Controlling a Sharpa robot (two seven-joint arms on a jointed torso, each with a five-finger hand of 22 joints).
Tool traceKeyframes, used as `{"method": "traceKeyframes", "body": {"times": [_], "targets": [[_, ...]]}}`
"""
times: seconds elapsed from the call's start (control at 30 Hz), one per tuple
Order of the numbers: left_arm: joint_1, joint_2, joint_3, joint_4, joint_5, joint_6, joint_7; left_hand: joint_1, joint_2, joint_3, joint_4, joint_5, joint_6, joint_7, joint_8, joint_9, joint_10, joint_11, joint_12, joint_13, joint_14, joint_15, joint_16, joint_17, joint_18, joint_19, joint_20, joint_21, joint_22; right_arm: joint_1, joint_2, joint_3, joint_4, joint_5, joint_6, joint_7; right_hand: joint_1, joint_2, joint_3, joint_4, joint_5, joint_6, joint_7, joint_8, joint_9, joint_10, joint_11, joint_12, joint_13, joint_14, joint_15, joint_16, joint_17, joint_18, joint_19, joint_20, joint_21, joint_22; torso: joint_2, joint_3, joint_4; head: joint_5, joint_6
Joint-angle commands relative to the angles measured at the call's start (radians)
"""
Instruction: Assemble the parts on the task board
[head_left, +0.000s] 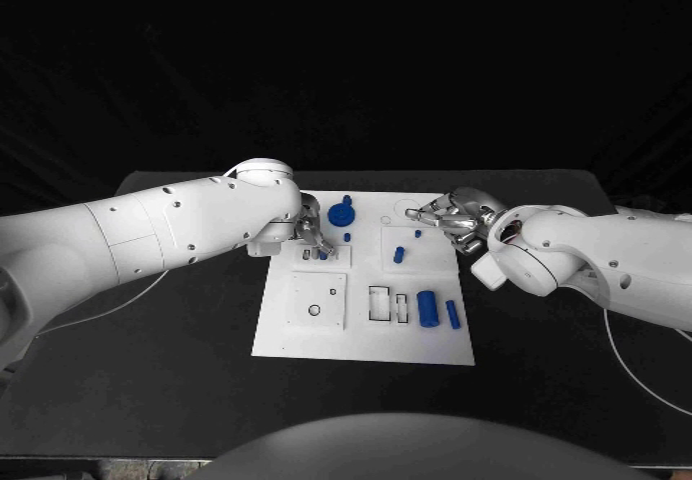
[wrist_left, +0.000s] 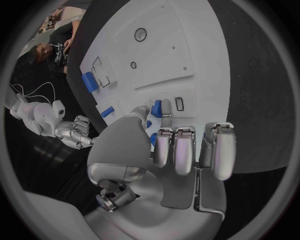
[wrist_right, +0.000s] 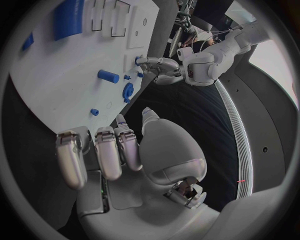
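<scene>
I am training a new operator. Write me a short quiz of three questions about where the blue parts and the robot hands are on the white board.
1. True or false: a blue part sits in the big round hole.
2. Which robot hand is nearer to the round blue part? A. the left robot hand. B. the right robot hand. C. both equally near.
3. Fill in: the blue cylinder and the blue bar lie on the near ___ part of the task board.

Key
1. False: the round hole is empty.
2. A: the right robot hand is at the board's far right corner.
3. Right.
</scene>
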Motion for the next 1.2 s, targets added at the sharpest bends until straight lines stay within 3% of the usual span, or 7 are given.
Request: {"method": "traceKeyframes", "body": {"times": [0.03, 0.23, 0.37, 0.5, 0.6, 0.9, 1.2], "targets": [[0.000, 0.001, 0.000, -0.001, 0.008, -0.008, 0.025, -0.031, -0.003, -0.018, -0.001, -0.011, 0.008, 0.003, -0.008, 0.003, 0.104, 0.007, 0.002, 0.263, 0.103, 0.008, 0.003, 0.263, -0.007, 0.105, 0.006, 0.002, 0.264, -0.001, 0.000, 0.000, -0.001, -0.005, 0.010, 0.002, 0.003, 0.006, -0.003, 0.001, 0.009, -0.003, 0.037, 0.006, 0.001, 0.103, 0.007, 0.003, 0.261, 0.103, 0.006, 0.004, 0.263, -0.007, 0.105, 0.004, 0.004, 0.263, 0.000, 0.0002, 0.0003, -0.001, 0.000], [0.000, 0.000, 0.000, -0.002, 0.010, -0.010, 0.026, -0.070, -0.004, -0.046, -0.002, -0.051, 0.013, 0.003, -0.007, 0.011, 0.104, 0.007, 0.002, 0.263, 0.103, 0.009, 0.003, 0.263, -0.007, 0.105, 0.007, 0.002, 0.264, -0.001, 0.001, 0.000, -0.001, -0.005, 0.011, 0.002, 0.003, 0.006, -0.003, 0.001, 0.009, -0.003, 0.037, 0.006, 0.001, 0.103, 0.007, 0.003, 0.261, 0.103, 0.006, 0.004, 0.263, -0.007, 0.105, 0.004, 0.004, 0.263, 0.000, 0.0000, 0.0004, -0.001, 0.001], [0.000, -0.004, 0.000, 0.000, 0.011, -0.017, 0.029, -0.107, -0.004, -0.075, -0.001, -0.120, 0.014, 0.005, -0.006, 0.020, 0.104, 0.009, 0.002, 0.263, 0.103, 0.010, 0.003, 0.263, -0.007, 0.105, 0.008, 0.002, 0.264, -0.001, 0.001, 0.000, -0.002, -0.005, 0.012, 0.002, 0.003, 0.006, -0.003, 0.001, 0.009, -0.003, 0.037, 0.006, 0.001, 0.103, 0.007, 0.003, 0.261, 0.103, 0.006, 0.004, 0.263, -0.007, 0.105, 0.004, 0.004, 0.263, 0.000, 0.0000, 0.0002, -0.001, 0.003], [0.000, -0.012, 0.001, 0.004, 0.013, -0.040, 0.037, -0.163, -0.002, -0.117, -0.001, -0.232, 0.018, 0.007, -0.003, 0.034, 0.104, 0.011, 0.002, 0.263, 0.103, 0.012, 0.003, 0.263, -0.007, 0.105, 0.010, 0.002, 0.264, -0.002, 0.000, 0.000, -0.005, -0.005, 0.012, 0.002, 0.003, 0.006, -0.003, 0.001, 0.009, -0.003, 0.037, 0.006, 0.001, 0.103, 0.007, 0.003, 0.261, 0.103, 0.006, 0.004, 0.263, -0.007, 0.105, 0.004, 0.004, 0.263, 0.000, -0.0002, 0.0003, -0.003, 0.005], [0.000, -0.015, 0.002, 0.002, 0.013, -0.053, 0.040, -0.184, -0.001, -0.132, -0.001, -0.287, 0.018, 0.008, -0.002, 0.043, 0.104, 0.011, 0.002, 0.263, 0.103, 0.012, 0.003, 0.263, -0.007, 0.105, 0.010, 0.002, 0.264, -0.002, 0.000, 0.000, -0.006, -0.005, 0.013, 0.002, 0.003, 0.006, -0.003, 0.001, 0.009, -0.003, 0.037, 0.006, 0.001, 0.103, 0.007, 0.003, 0.261, 0.103, 0.006, 0.004, 0.263, -0.007, 0.105, 0.004, 0.004, 0.263, 0.000, 0.0002, 0.0008, -0.004, 0.009], [0.007, -0.005, 0.012, -0.027, 0.005, -0.041, 0.029, -0.167, 0.007, -0.132, -0.003, -0.299, 0.034, 0.002, 0.018, 0.069, 0.104, 0.007, 0.002, 0.263, 0.103, 0.010, 0.003, 0.263, -0.007, 0.105, 0.010, 0.002, 0.264, -0.003, 0.001, 0.000, -0.007, -0.005, 0.016, 0.000, 0.003, 0.006, -0.003, 0.001, 0.009, -0.003, 0.037, 0.006, 0.001, 0.103, 0.007, 0.003, 0.261, 0.103, 0.006, 0.004, 0.263, -0.007, 0.105, 0.004, 0.004, 0.263, 0.000, 0.0006, -0.0004, -0.005, 0.009], [0.014, 0.033, 0.016, -0.082, 0.001, 0.018, 0.033, -0.097, 0.015, -0.132, -0.003, -0.235, 0.026, -0.010, 0.062, 0.147, 0.104, -0.004, 0.002, 0.263, 0.103, 0.000, 0.003, 0.263, -0.007, 0.105, 0.003, 0.002, 0.264, -0.004, 0.001, 0.000, -0.008, -0.005, 0.019, -0.004, 0.005, 0.007, -0.003, 0.001, 0.012, -0.004, 0.038, 0.006, 0.001, 0.103, 0.007, 0.003, 0.261, 0.103, 0.007, 0.004, 0.263, -0.007, 0.105, 0.004, 0.004, 0.263, 0.000, 0.0000, -0.0014, -0.010, 0.008]]}}
